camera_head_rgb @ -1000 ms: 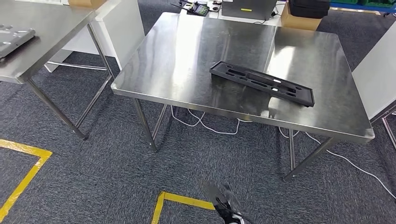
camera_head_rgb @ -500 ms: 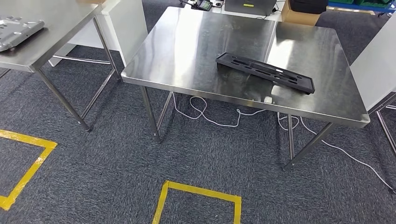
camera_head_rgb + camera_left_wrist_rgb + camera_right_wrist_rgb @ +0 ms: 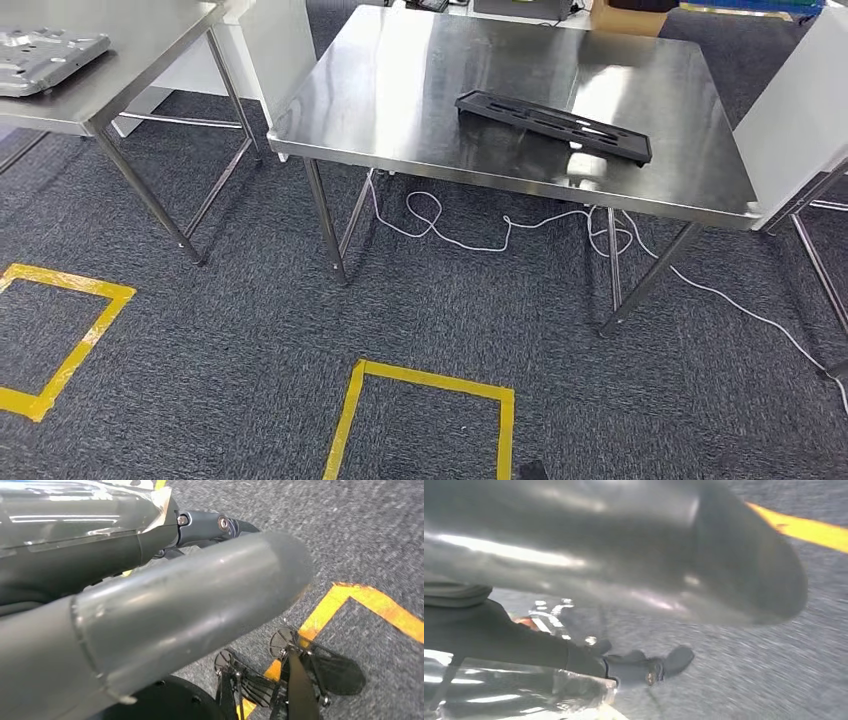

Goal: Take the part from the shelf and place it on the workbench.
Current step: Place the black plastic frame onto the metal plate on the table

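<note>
A long black part (image 3: 553, 126) with several cut-outs lies flat on the steel workbench (image 3: 420, 90), toward its right half, in the head view. Nothing touches it. My left hand (image 3: 165, 595) hangs over the grey carpet in the left wrist view, its thick grey thumb and a dark finger (image 3: 220, 525) stretched out with nothing between them. My right hand (image 3: 624, 580) also hangs above the carpet, blurred, with its thumb and a dark finger (image 3: 649, 665) apart and nothing held.
A second steel table (image 3: 130, 60) at the left carries a grey metal plate (image 3: 45, 48). White panels stand at the right (image 3: 795, 110) and behind the tables (image 3: 270, 50). A white cable (image 3: 440, 225) trails under the workbench. Yellow tape squares (image 3: 425, 378) mark the carpet.
The whole picture has shifted: the camera has moved, so the workbench now sits higher and farther off. The black part has kept its place on the bench.
</note>
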You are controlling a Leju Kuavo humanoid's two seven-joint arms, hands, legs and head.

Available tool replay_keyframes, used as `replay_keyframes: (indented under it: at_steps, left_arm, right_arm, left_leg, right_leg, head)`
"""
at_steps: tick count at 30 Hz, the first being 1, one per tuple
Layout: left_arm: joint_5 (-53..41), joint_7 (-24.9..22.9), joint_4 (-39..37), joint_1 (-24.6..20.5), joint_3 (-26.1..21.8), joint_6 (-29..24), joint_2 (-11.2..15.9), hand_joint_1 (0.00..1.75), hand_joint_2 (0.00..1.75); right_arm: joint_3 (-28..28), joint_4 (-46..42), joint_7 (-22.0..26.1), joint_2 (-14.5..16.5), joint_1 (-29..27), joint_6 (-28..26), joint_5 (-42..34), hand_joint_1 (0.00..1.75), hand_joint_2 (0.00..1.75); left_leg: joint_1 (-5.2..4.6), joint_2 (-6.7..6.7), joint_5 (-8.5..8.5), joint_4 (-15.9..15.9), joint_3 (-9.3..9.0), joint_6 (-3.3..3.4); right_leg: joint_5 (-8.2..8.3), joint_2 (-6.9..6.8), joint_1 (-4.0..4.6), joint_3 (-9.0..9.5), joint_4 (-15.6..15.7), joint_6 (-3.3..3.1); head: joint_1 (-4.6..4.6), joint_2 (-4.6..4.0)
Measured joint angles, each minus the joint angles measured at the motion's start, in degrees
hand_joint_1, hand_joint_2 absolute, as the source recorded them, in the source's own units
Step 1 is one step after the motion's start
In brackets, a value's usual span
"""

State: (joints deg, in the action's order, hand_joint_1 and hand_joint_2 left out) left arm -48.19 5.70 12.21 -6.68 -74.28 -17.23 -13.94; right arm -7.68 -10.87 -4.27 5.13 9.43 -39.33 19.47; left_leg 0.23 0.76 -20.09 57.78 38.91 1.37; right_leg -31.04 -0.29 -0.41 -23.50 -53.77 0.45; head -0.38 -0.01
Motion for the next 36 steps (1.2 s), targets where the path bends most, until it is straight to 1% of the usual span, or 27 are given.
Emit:
replay_keyframes:
  at_steps: [1,3,4,5,6,7,8,10,11,12,14,15,16,17,19,20,21,22,24,25,26,27,29,30,31,34,36]
  left_arm:
    - [-0.3,0.2,0.0,0.1,0.0,0.3,0.0,0.00,0.00]
    - [-1.1,0.3,0.0,0.3,0.1,0.7,0.0,0.00,0.00]
    - [-1.4,0.3,0.0,0.4,0.1,0.8,0.0,0.00,0.00]
    - [-1.8,0.2,0.0,0.4,0.1,0.9,0.0,0.00,0.00]
    - [-2.4,-0.2,0.0,0.4,0.3,1.0,0.1,0.00,0.00]
    - [-3.1,-0.7,0.0,0.5,0.6,1.0,0.1,0.00,0.00]
    - [-4.0,-1.6,0.0,0.5,1.0,0.9,0.2,0.00,0.00]
    - [-5.5,-3.2,0.0,0.5,2.0,0.9,0.4,0.00,0.00]
    - [-6.1,-3.9,0.0,0.5,2.4,0.8,0.4,0.00,0.00]
    - [-6.6,-4.5,0.0,0.5,2.8,0.7,0.5,0.00,0.00]
    - [-7.4,-5.4,0.0,0.6,3.6,0.4,0.7,0.00,0.00]
    - [-7.7,-5.8,0.0,0.6,3.9,0.3,0.7,0.00,0.00]
    - [-7.9,-6.0,0.0,0.6,4.2,0.3,0.7,0.00,0.00]
    - [-8.1,-6.2,0.0,0.7,4.3,0.2,0.8,0.00,0.00]
    - [-8.2,-6.3,0.0,0.7,4.6,0.1,0.8,0.00,0.00]
    - [-8.3,-6.3,0.0,0.7,4.8,0.0,0.9,0.00,0.00]
    - [-8.6,-6.3,0.0,0.7,5.1,0.0,0.9,0.00,0.00]
    - [-8.9,-6.3,0.0,0.7,5.3,0.1,0.9,0.00,0.00]
    - [-10.0,-6.0,0.0,0.7,5.9,0.5,0.9,0.00,0.00]
    - [-10.5,-5.7,0.0,0.6,6.3,0.8,0.9,0.00,0.00]
    - [-11.0,-5.5,0.0,0.6,6.7,1.2,0.9,0.00,0.00]
    - [-11.5,-5.2,0.0,0.6,7.1,1.6,1.0,0.00,0.00]
    - [-12.5,-5.0,0.0,0.7,7.9,2.3,1.2,0.00,0.00]
    - [-13.0,-4.9,0.0,0.7,8.3,2.6,1.3,0.00,0.00]
    - [-13.5,-5.0,0.0,0.7,8.7,2.9,1.4,0.00,0.00]
    - [-14.4,-5.1,0.0,0.8,9.7,3.4,1.8,0.00,0.00]
    - [-14.5,-5.2,0.0,0.8,9.9,3.5,1.9,0.00,0.00]
  right_arm:
    - [0.8,-0.1,1.6,0.3,0.6,-0.1,-0.2,0.00,0.00]
    - [2.1,-0.2,3.5,1.0,1.7,-0.1,-0.3,0.00,0.00]
    - [2.6,-0.2,3.6,1.3,2.2,0.0,-0.3,0.00,0.00]
    - [3.0,-0.2,3.1,1.5,2.5,0.2,-0.3,0.00,0.00]
    - [3.4,-0.2,2.5,1.5,2.6,0.4,-0.5,0.00,0.00]
    - [3.9,-0.2,1.6,1.5,2.6,0.6,-1.0,0.00,0.00]
    - [4.6,-0.2,0.9,1.5,2.5,0.9,-1.6,0.00,0.00]
    - [6.0,-0.2,-0.1,1.5,1.9,1.3,-2.9,0.00,0.00]
    - [6.7,-0.2,-0.5,1.4,1.6,1.4,-3.3,0.00,0.00]
    - [7.2,-0.1,-0.8,1.4,1.2,1.4,-3.6,0.00,0.00]
    - [8.2,-0.1,-1.3,1.4,0.3,1.4,-4.0,0.00,0.00]
    - [8.6,0.0,-1.5,1.3,-0.2,1.4,-4.2,0.00,0.00]
    - [8.9,0.1,-1.7,1.2,-0.7,1.4,-4.3,0.00,0.00]
    - [9.2,0.1,-1.7,1.2,-1.0,1.3,-4.4,0.00,0.00]
    - [9.8,0.1,-1.8,1.1,-1.5,1.3,-4.6,0.00,0.00]
    - [10.0,0.2,-1.7,1.1,-1.6,1.2,-4.7,0.00,0.00]
    - [10.3,0.2,-1.6,1.0,-1.6,1.2,-4.8,0.00,0.00]
    - [10.6,0.2,-1.4,0.9,-1.6,1.1,-4.9,0.00,0.00]
    - [11.1,0.2,-0.9,0.6,-1.7,0.8,-5.3,0.00,0.00]
    - [11.4,0.2,-0.7,0.5,-1.7,0.7,-5.7,0.00,0.00]
    - [11.8,0.2,-0.5,0.4,-1.8,0.5,-6.1,0.00,0.00]
    - [12.2,0.2,-0.3,0.3,-2.0,0.4,-6.6,0.00,0.00]
    - [13.1,0.2,-0.1,0.2,-2.7,0.3,-7.5,0.00,0.00]
    - [13.5,0.3,-0.1,0.1,-3.0,0.3,-8.0,0.00,0.00]
    - [13.9,0.3,-0.3,0.1,-3.3,0.3,-8.4,0.00,0.00]
    - [14.8,0.3,-0.6,0.3,-3.9,0.2,-8.9,0.00,0.00]
    - [15.0,0.3,-0.6,0.3,-3.9,0.2,-8.9,0.00,0.00]
  left_leg:
    - [0.18,-0.19,-2.72,2.2,0.69,-0.33]
    - [0.49,-0.52,-9.51,9.4,2.18,-0.98]
    - [0.61,-0.60,-11.59,13.1,2.63,-1.33]
    - [0.80,-0.66,-12.00,15.7,2.52,-1.62]
    - [1.05,-0.67,-11.16,16.8,1.70,-1.86]
    - [1.38,-0.66,-9.64,15.9,-0.03,-2.09]
    - [1.75,-0.65,-8.22,13.4,-2.68,-2.32]
    - [2.05,-0.98,-8.39,6.0,-8.25,-2.73]
    - [1.98,-1.18,-9.25,3.3,-9.89,-2.62]
    - [1.74,-1.35,-10.17,1.7,-10.48,-2.31]
    - [1.41,-1.23,-10.03,0.8,-9.60,-0.89]
    - [1.28,-1.10,-9.53,0.5,-8.95,-0.10]
    - [1.18,-0.94,-8.80,0.4,-8.17,0.71]
    - [1.10,-0.78,-8.09,0.3,-7.37,1.28]
    - [0.76,-0.56,-6.72,0.3,-5.68,1.79]
    - [0.63,-0.45,-6.04,0.4,-4.84,1.79]
    - [0.53,-0.35,-5.38,0.4,-4.04,1.76]
    - [0.46,-0.28,-4.73,0.4,-3.27,1.67]
    - [0.37,-0.26,-3.38,0.5,-1.91,1.31]
    - [0.30,-0.26,-2.76,0.5,-1.38,1.04]
    - [0.20,-0.25,-2.07,0.5,-1.04,0.72]
    - [0.10,-0.23,-1.41,0.4,-0.82,0.47]
    - [0.03,-0.31,-0.29,0.3,-0.48,0.11]
    - [0.11,-0.43,-0.55,0.5,-0.20,-0.08]
    - [0.24,-0.54,-1.78,1.4,0.13,-0.33]
    - [0.52,-0.67,-8.98,8.2,1.67,-0.95]
    - [0.53,-0.69,-10.84,10.7,2.18,-1.06]
  right_leg:
    - [0.79,-0.16,-0.34,-0.67,0.0,-0.67]
    - [2.27,-0.36,-0.45,-2.23,0.0,-1.45]
    - [2.94,-0.43,-0.40,-3.03,-0.1,-1.44]
    - [3.58,-0.53,-0.39,-3.83,-0.3,-1.28]
    - [4.13,-0.64,-0.43,-4.67,-0.5,-1.02]
    - [4.57,-0.71,-0.53,-5.55,-1.0,-0.68]
    - [4.92,-0.76,-0.65,-6.50,-1.6,-0.33]
    - [5.32,-0.78,-0.65,-8.39,-3.2,0.34]
    - [5.58,-0.79,-0.59,-9.10,-3.8,0.75]
    - [5.95,-0.79,-0.47,-9.69,-4.1,1.25]
    - [6.77,-0.75,-0.32,-10.70,-4.3,2.36]
    - [6.26,-0.64,-0.31,-11.48,-4.9,2.51]
    - [4.82,-0.52,-0.33,-12.48,-6.3,2.32]
    - [2.45,-0.41,-0.46,-13.60,-8.8,1.85]
    - [-2.33,-0.24,-0.53,-15.63,-15.9,1.17]
    - [-3.47,-0.18,-0.52,-15.92,-18.9,1.34]
    - [-3.44,-0.11,-0.50,-15.42,-20.4,1.79]
    - [-2.52,-0.06,-0.47,-13.97,-19.9,2.37]
    - [-0.49,0.01,-0.47,-8.18,-13.3,3.00]
    - [-0.39,0.04,-0.31,-4.80,-8.6,2.87]
    - [-0.66,0.10,-0.11,-2.40,-4.8,2.50]
    - [-1.06,0.19,0.04,-1.09,-2.3,2.11]
    - [-0.77,0.25,0.02,-1.57,-1.8,1.54]
    - [-0.36,0.16,-0.24,-2.00,-1.9,1.21]
    - [0.08,0.02,-0.45,-2.48,-2.1,0.65]
    - [1.27,-0.34,-0.48,-4.04,-2.5,-0.82]
    - [1.52,-0.42,-0.37,-4.48,-2.6,-1.01]
  head:
    - [-0.13,0.00]
    - [-0.22,0.01]
    - [-0.27,0.01]
    - [-0.26,0.01]
    - [-0.27,0.00]
    - [-0.27,0.00]
    - [-0.26,0.00]
    - [-0.29,0.01]
    - [-0.29,0.00]
    - [-0.30,-0.01]
    - [-0.15,0.00]
    - [-0.11,0.01]
    - [0.05,0.01]
    - [0.14,0.01]
    - [0.32,0.01]
    - [0.32,0.00]
    - [0.31,0.01]
    - [0.32,0.00]
    - [0.32,0.00]
    - [0.34,0.00]
    - [0.32,0.00]
    - [0.36,-0.01]
    - [0.39,-0.01]
    - [0.41,-0.01]
    - [0.35,0.00]
    - [0.22,-0.01]
    - [0.18,-0.01]
